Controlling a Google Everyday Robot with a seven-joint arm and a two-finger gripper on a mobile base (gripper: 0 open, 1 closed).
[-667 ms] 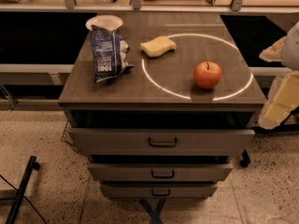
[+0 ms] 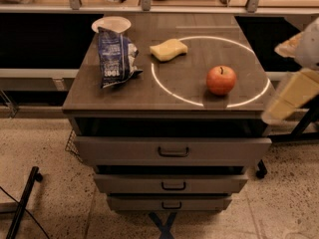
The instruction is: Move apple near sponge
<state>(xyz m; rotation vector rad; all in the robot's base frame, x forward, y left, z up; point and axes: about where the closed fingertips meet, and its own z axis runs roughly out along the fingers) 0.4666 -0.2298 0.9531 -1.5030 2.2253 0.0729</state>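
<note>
Camera view, the only one I have. My claw (image 2: 291, 96) hangs off the right side of the cabinet, beside the front corner of the top (image 2: 124, 96), holding nothing. It is wide open.

The apple (image 2: 221, 79) stands upright, stem up, inside the white ring (image 2: 160, 83), toward its front right. It is the thing nearest me, but we are apart. The sponge (image 2: 169, 49) lies at the ring's back left, right on the line and well apart from the apple. Further left are a crumpled bag (image 2: 115, 58) and, behind it, a plate (image 2: 111, 23). Neither stands between apple and sponge.

Now the handling, as I judge it. The apple looks firm and smooth, with some weight: it won't squash, but a round, glossy skin can slip or roll if I pinch off-centre. So I'd close across its widest part, level with the middle, stem left alone. I'd set it down gently too, since it could roll on that flat top. The sponge is soft, so a light bump shouldn't matter.
</note>
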